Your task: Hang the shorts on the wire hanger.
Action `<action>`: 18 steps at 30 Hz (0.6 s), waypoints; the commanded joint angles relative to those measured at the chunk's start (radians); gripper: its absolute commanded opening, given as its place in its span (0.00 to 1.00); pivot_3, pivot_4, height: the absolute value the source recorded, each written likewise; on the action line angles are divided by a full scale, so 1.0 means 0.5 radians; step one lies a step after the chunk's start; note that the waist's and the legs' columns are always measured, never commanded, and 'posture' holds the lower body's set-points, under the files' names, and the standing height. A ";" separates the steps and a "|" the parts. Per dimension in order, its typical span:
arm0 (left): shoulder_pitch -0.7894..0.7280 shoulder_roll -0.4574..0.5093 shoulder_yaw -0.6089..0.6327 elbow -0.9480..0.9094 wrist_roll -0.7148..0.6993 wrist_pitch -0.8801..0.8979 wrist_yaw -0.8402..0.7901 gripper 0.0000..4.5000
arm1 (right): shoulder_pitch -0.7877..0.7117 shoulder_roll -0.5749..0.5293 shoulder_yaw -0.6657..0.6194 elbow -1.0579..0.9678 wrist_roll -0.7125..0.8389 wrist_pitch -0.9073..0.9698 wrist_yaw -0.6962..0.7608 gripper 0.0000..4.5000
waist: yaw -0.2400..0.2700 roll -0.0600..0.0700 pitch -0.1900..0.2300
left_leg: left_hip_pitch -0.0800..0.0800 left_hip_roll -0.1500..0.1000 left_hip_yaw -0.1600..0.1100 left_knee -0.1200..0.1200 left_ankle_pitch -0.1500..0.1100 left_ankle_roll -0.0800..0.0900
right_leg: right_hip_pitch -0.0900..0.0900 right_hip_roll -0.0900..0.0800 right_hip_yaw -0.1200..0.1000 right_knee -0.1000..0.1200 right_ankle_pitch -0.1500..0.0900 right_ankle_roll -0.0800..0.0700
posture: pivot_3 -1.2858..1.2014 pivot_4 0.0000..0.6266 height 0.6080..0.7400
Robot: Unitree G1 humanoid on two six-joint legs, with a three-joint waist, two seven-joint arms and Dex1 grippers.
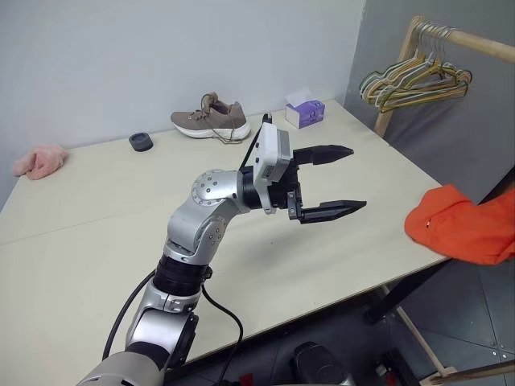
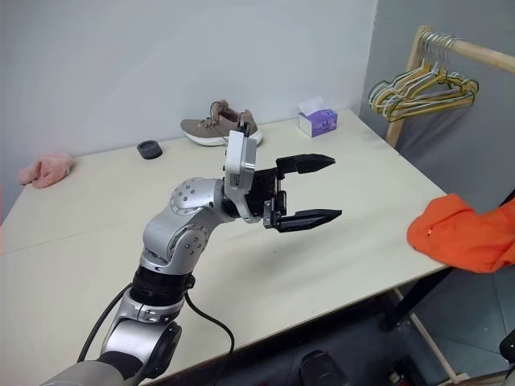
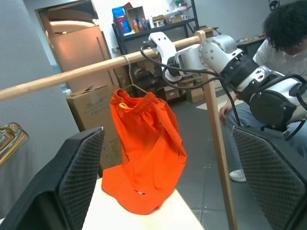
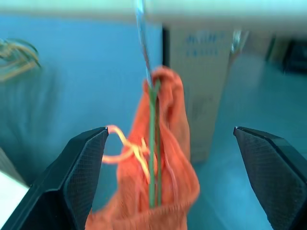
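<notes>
The left gripper (image 1: pixel 336 182), two black fingers on a silver arm, hovered above the pale wooden table (image 1: pixel 96 241) with its fingers spread wide apart and nothing between them. It pointed toward the table's right edge.

At that right edge lay the lower end of the bright orange thin fabric shorts (image 1: pixel 459 223), resting on the tabletop corner. In the left wrist view the shorts (image 3: pixel 144 153) rose from the table edge to a gathered waistband hung on the thin olive-green wire hanger (image 3: pixel 132 81), whose hook sat over a round wooden rail (image 3: pixel 72 76). The right gripper (image 4: pixel 170 167) stood just short of the hanging shorts with its fingers well apart, clamping nothing; the green wire (image 4: pixel 152 143) and an orange drawcord loop showed between them but apart from both pads. The right arm (image 3: pixel 230 62) reached in beside the rail's upright post, and a seated person (image 3: pixel 283 43) was behind it.

Farther across the table from the left gripper lay a small black ring-shaped object (image 1: pixel 141 141), a beige lace-up shoe (image 1: pixel 211 119) and a purple tissue box (image 1: pixel 305 111). A pink fluffy cloth (image 1: pixel 40 161) sat at the far left edge. Beyond the table's far right corner, a bunch of yellow and green hangers (image 1: pixel 414 80) hung from the rail.
</notes>
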 commanded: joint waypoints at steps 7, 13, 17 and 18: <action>0.063 0.078 0.231 -0.159 -0.205 0.172 0.187 1.00 | 0.218 0.330 0.618 -0.698 0.067 -0.515 0.329 0.99 | -0.032 0.002 -0.001 | 0.000 0.004 -0.004 0.000 0.000 -0.001 | 0.000 0.003 0.000 0.001 0.000 0.000 | 0.38 0.07 1.00; 0.386 0.232 0.537 -0.216 0.027 0.224 0.771 1.00 | 0.416 0.738 1.082 -0.746 -0.010 -0.962 0.466 0.99 | 0.015 0.002 -0.002 | 0.000 0.005 -0.009 0.000 -0.001 -0.002 | -0.004 0.004 -0.003 0.003 0.000 0.001 | 0.41 0.05 1.00; 0.686 0.277 0.658 -0.137 0.481 0.150 1.332 1.00 | 0.433 0.961 1.341 -0.561 -0.022 -1.117 0.568 0.99 | 0.121 -0.004 -0.003 | -0.003 0.002 -0.011 0.005 -0.001 -0.002 | -0.004 -0.001 -0.006 0.004 0.001 0.003 | 0.45 0.02 1.00; 0.798 0.269 0.702 -0.145 0.606 0.200 1.521 1.00 | 0.438 1.018 1.432 -0.481 -0.007 -1.147 0.650 0.99 | 0.142 -0.008 -0.009 | -0.003 0.001 -0.011 0.006 -0.001 -0.001 | -0.004 -0.001 -0.005 0.004 0.002 0.004 | 0.46 0.02 1.00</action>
